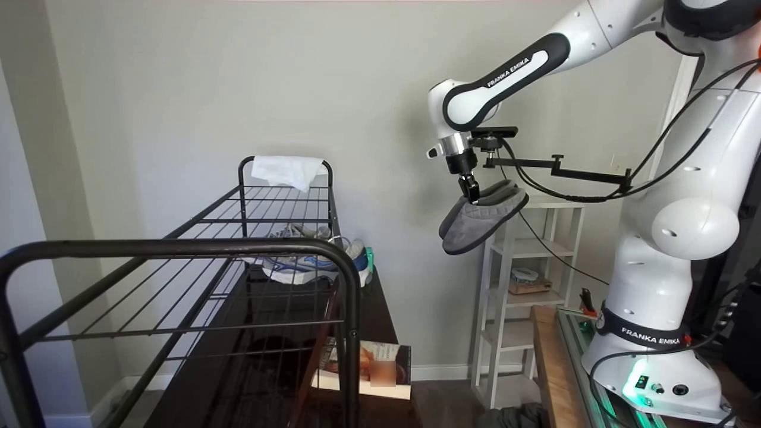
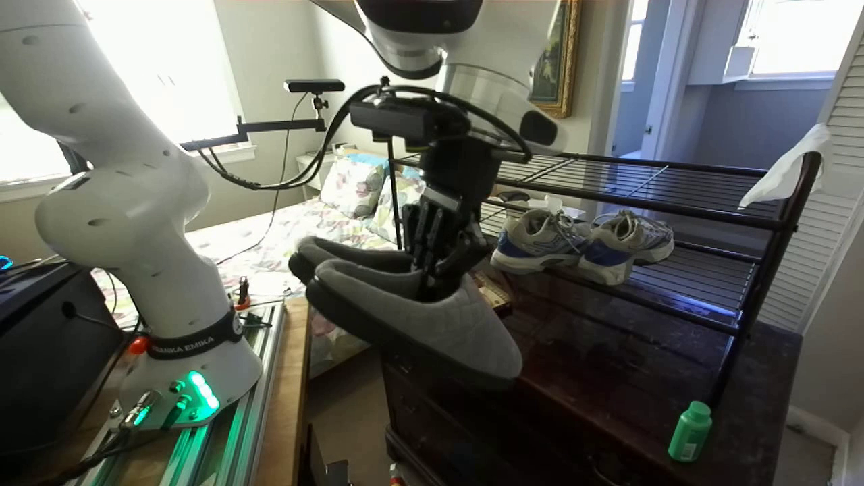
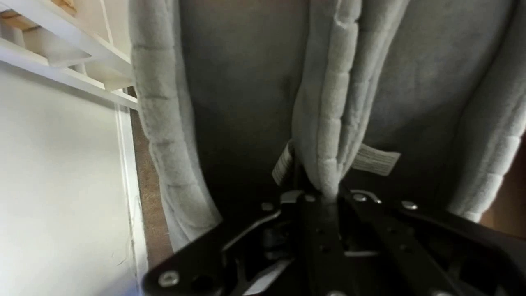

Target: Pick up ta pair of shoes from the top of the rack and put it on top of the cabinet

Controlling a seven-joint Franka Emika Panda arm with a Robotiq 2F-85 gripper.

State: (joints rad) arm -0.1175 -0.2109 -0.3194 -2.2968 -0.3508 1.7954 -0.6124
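The pair of grey slipper-like shoes hangs in the air from my gripper, toes tilted downward. They also show in an exterior view, where the gripper reaches into their openings. In the wrist view my gripper is shut on the adjoining inner edges of the two shoes; its fingertips are partly hidden by grey fabric. The black metal rack stands apart from the shoes and also shows in an exterior view. Under it is a dark wooden cabinet.
Sneakers sit on the rack's lower shelf. A white cloth hangs over the rack's end. A book and a green bottle are on the cabinet. A narrow white shelving unit stands behind the shoes.
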